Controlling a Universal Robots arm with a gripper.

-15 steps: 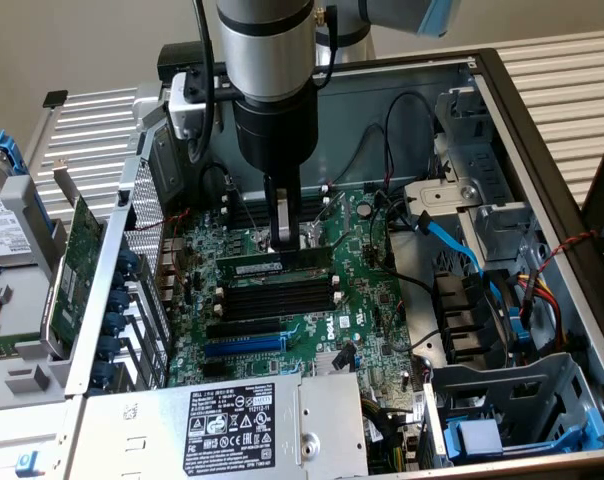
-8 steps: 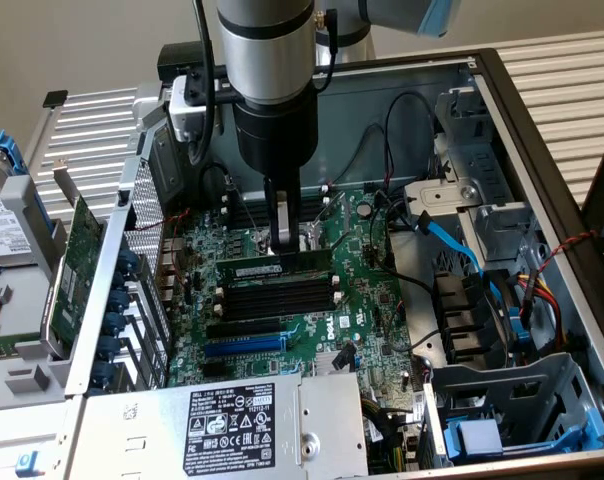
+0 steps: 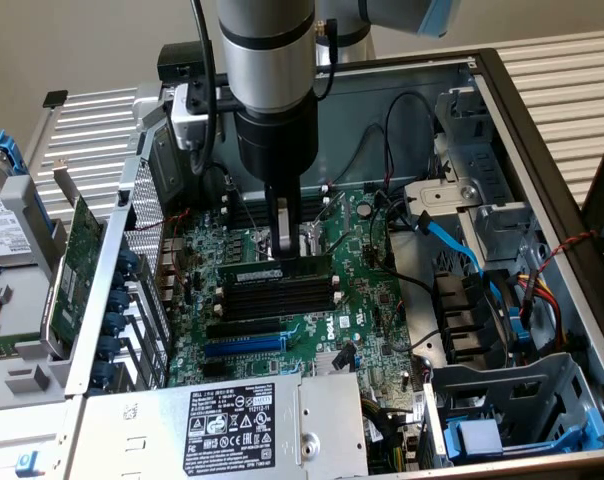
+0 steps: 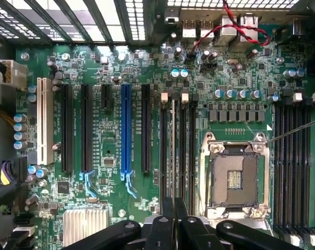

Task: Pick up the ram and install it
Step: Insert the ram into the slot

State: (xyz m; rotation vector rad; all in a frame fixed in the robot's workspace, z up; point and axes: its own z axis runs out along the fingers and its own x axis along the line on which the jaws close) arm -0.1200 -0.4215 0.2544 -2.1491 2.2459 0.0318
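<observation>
Arm [image 3: 267, 70] reaches down into open PC case [image 3: 362, 90]. Jaws closed on the ram [image 3: 277, 268], gripping its top edge approx. mid-length. Ram stands on edge, lengthwise over the memory-slot bank [image 3: 277, 297] near ctr of motherboard [image 3: 367, 300], just beside CPU socket [image 4: 234, 179]. Whether it's fully seated: cannot tell.

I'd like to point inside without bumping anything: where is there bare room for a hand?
Barest: the ribbed tabletop beyond the case wall, and the flat power supply cover beside its label. Crowded: the motherboard middle, where the gripper holds the ram, and the cabled drive cages.
</observation>
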